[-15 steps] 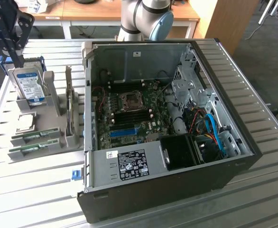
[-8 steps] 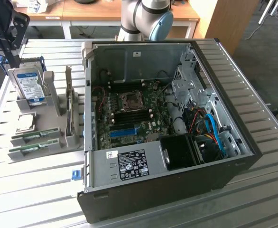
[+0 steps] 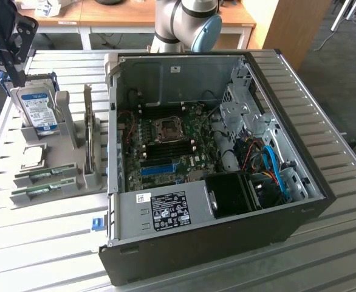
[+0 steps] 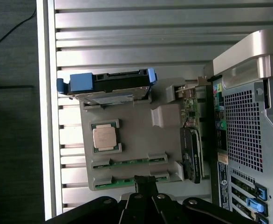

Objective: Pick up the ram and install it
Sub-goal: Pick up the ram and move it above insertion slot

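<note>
Two alike green ram sticks lie flat in slots of a grey tray [image 3: 62, 159], one [image 3: 46, 176] behind the other [image 3: 42, 193]; I cannot tell which is the ram of the task. In the wrist view they are the stick [image 4: 127, 162] and the stick [image 4: 122, 182]. My gripper [image 3: 15, 76] hangs well above the tray at the exterior view's far left, shut and holding nothing. Its dark fingertips [image 4: 146, 183] show in the wrist view, lined up over the end of the outer stick. The open computer case [image 3: 214, 152] shows the motherboard with its dark memory slots [image 3: 166, 146].
The tray also carries an upright blue-labelled hard drive [image 3: 37, 109], a CPU chip [image 3: 32, 156] and an upright card [image 3: 92, 143]. The case wall [image 3: 111, 121] stands right beside the tray. All rest on a slatted metal table [image 3: 44, 243].
</note>
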You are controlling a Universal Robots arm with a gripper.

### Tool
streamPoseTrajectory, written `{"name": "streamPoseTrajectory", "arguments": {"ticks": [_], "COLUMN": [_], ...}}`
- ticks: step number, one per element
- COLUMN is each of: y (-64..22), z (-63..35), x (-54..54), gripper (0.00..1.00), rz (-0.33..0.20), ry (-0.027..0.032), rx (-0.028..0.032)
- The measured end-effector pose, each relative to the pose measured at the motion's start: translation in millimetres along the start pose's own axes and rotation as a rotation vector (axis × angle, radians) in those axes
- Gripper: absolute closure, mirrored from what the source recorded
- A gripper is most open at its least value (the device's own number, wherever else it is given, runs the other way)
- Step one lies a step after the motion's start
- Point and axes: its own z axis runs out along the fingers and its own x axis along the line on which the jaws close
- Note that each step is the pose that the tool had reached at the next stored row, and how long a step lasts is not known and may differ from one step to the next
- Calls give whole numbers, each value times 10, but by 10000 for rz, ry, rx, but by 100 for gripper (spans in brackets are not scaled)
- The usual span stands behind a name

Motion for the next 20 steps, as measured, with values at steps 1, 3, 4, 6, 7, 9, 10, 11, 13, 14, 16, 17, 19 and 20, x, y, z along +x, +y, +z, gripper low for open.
{"name": "streamPoseTrajectory", "arguments": {"ticks": [1,3,4,6,7,9,10,11,13,14,16,17,19,20], "y": [0,0,0,0,0,0,0,0,0,0,0,0,0,0], "z": [0,0,0,0,0,0,0,0,0,0,0,0,0,0], "x": [0,0,0,0,0,0,1,1,1,0,0,0,0,0], "gripper": [89,89,89,89,89,89,89,89,89,89,89,89,89,89], "rz": [0,0,0,0,-10,-107,-186,-276,-490,-617,-902,-1035,-1320,-1471], "ry": [0,0,0,0,0,5,9,13,21,27,40,45,58,65], "rx": [0,0,0,0,0,-3,-4,-6,-12,-15,-21,-25,-33,-36]}}
